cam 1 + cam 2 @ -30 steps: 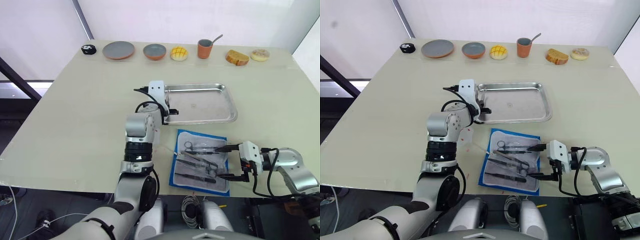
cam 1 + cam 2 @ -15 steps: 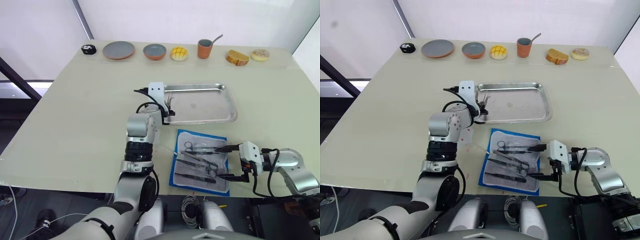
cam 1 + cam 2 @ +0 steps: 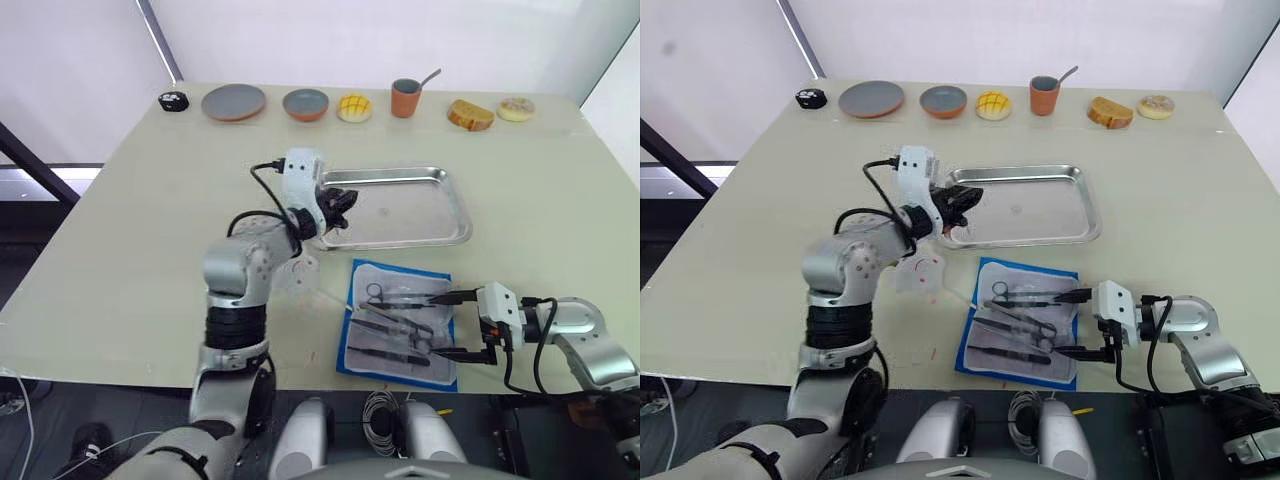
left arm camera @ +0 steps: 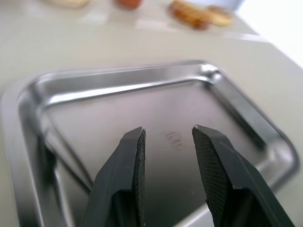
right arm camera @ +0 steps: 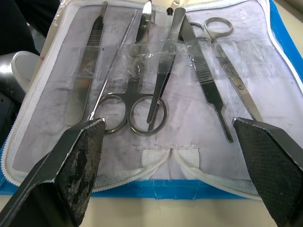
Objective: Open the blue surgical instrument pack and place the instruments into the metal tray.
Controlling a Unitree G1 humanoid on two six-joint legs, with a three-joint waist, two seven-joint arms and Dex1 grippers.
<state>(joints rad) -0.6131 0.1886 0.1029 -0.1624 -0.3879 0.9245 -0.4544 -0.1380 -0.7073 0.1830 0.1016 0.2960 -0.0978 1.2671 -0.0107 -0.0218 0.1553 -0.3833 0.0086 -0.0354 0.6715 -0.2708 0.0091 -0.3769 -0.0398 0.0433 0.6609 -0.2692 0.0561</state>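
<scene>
The blue surgical instrument pack lies open near the table's front edge, grey-white lining up. Several silver instruments, scissors and forceps, rest on the lining. My right gripper hovers at the pack's right edge, open wide, its fingers straddling the lining with nothing held. Just behind the pack sits the metal tray. My left gripper hangs over the tray's left end, open, and the wrist view shows bare tray floor between its fingers.
A small whitish wad with red specks lies left of the pack. Along the far edge stand a black object, grey plate, bowl, yellow bun, orange cup with spoon and two pastries.
My left arm's elbow has swung out to the left, uncovering the whitish wad, while its gripper stays at the tray's left end. The right gripper and the pack are unmoved.
</scene>
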